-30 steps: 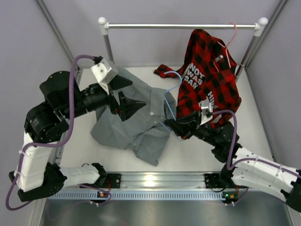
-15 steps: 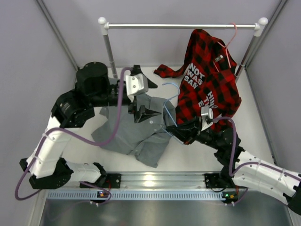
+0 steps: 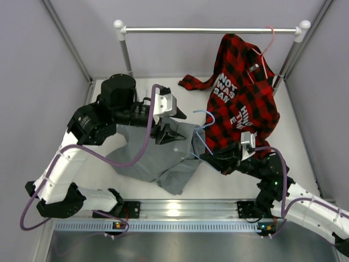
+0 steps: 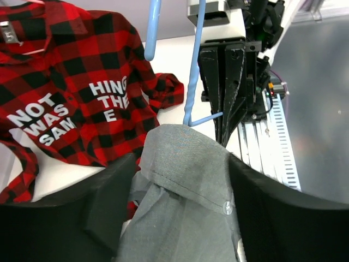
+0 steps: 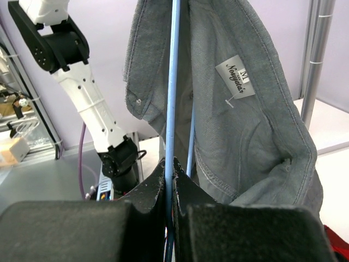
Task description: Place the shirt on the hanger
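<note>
The grey shirt (image 3: 155, 158) lies crumpled on the table, with its collar end lifted toward the hanger (image 3: 202, 130). This thin light-blue wire hanger stands tilted up, and my right gripper (image 3: 211, 159) is shut on its lower wire. In the right wrist view the wire (image 5: 173, 82) runs up out of the shut right gripper (image 5: 172, 164), with the shirt (image 5: 245, 125) draped behind it. My left gripper (image 3: 175, 124) stands open over the shirt's collar. In the left wrist view the collar (image 4: 188, 174) fills the space between its wide jaws, just below the hanger (image 4: 194, 71).
A red-and-black plaid shirt (image 3: 242, 101) hangs on a pink hanger (image 3: 268, 43) from the clothes rail (image 3: 210, 30) at the back right. One plaid sleeve (image 3: 192, 82) trails on the table. The rail's posts (image 3: 125, 52) stand at the back. A metal mounting rail (image 3: 180, 208) runs along the near edge.
My left arm has swung in from the left to the shirt's collar beside the hanger, and its jaws have narrowed slightly. The right gripper has drawn the hanger a little right and nearer.
</note>
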`<action>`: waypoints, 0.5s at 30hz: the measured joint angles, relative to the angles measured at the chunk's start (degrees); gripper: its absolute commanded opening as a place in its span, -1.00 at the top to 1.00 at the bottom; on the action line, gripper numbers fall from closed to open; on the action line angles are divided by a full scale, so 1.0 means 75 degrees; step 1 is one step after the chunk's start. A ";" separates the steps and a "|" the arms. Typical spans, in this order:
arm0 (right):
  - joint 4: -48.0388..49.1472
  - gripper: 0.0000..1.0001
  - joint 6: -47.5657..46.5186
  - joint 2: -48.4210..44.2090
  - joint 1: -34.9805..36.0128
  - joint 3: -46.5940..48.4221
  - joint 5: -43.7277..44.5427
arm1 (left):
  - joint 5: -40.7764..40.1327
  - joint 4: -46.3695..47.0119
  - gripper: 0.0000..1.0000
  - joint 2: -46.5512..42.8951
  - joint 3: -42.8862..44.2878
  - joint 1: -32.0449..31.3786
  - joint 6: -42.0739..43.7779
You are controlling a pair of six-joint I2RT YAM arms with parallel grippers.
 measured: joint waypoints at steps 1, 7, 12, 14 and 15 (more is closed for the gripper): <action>-0.0052 1.00 -0.0023 -0.0029 0.0000 0.0000 -0.0044 | 0.0070 -0.0020 -0.28 0.0020 -0.0017 0.0000 -0.0012; -0.0525 1.00 -0.0198 -0.0289 0.0000 0.0017 -0.0181 | 0.0391 -0.0079 -0.13 0.0102 -0.0300 0.0000 0.0160; -0.1084 1.00 -0.0358 -0.0498 0.0000 0.0128 -0.0233 | 0.0618 -0.0122 -0.04 0.0096 -0.0775 0.0000 0.0408; -0.1329 1.00 -0.0408 -0.0507 0.0000 0.0221 -0.0294 | 0.0694 -0.0111 -0.03 0.0076 -0.0933 0.0012 0.0603; -0.1416 1.00 -0.0437 -0.0507 0.0000 0.0239 -0.0326 | 0.0749 -0.0108 0.02 0.0041 -0.1023 0.0038 0.0729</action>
